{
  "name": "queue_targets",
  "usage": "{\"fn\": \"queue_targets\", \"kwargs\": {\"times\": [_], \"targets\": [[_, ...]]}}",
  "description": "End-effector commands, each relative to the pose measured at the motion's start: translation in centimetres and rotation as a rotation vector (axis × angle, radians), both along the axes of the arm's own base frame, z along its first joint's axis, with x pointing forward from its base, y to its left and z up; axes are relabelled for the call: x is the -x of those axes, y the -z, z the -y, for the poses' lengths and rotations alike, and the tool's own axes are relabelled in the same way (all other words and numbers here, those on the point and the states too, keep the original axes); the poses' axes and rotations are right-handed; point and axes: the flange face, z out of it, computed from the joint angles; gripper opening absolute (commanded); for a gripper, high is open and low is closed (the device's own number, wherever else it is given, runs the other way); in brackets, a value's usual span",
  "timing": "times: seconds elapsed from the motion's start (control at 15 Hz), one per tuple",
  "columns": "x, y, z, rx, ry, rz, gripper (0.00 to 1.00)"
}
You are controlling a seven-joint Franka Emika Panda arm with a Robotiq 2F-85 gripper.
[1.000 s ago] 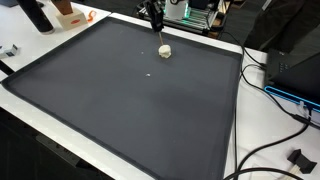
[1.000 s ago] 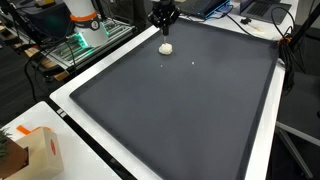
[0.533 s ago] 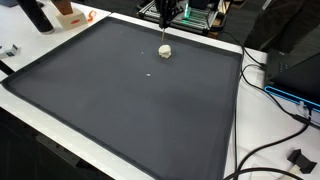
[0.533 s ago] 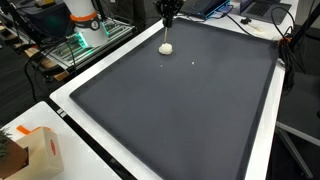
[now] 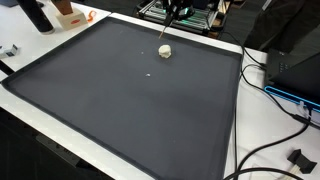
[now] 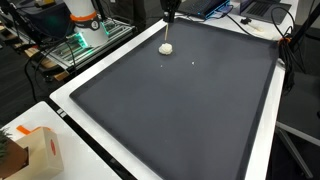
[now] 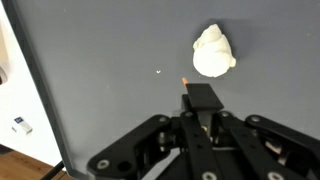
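**Gripper high over the mat, white lump below, not touched**

- My gripper (image 7: 200, 118) has its fingers drawn together, clamped on a pale stick (image 7: 203, 96) with a small orange tip. I can't tell what the stick is.
- In the wrist view the stick's tip points out over the mat, just beside the white lump (image 7: 213, 52) but apart from it.
- The white lump is crumpled and roundish. It sits on the dark mat (image 7: 100, 60) near the far edge, in both exterior views (image 5: 165, 51) (image 6: 166, 47).
- In both exterior views my gripper (image 5: 172, 8) (image 6: 170, 10) hangs above the lump at the top of the frame, partly cut off. It is clear of the mat.
- A white speck (image 7: 159, 71) lies on the mat near the lump and apart from it. It also shows in both exterior views (image 5: 150, 72) (image 6: 193, 56).
- The mat (image 5: 120, 110) covers most of a white table (image 6: 70, 110), leaving a pale border around it.
- An orange-and-white box (image 6: 45, 150) sits on a table corner in an exterior view, well apart from the lump.
- Black cables (image 5: 270, 150) run along a mat side in an exterior view.
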Motion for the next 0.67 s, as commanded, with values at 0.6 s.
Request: {"fn": "queue_targets", "kwargs": {"times": [0.6], "targets": [[3.3, 3.7, -4.6, 0.362, -0.339, 0.027, 0.03]]}}
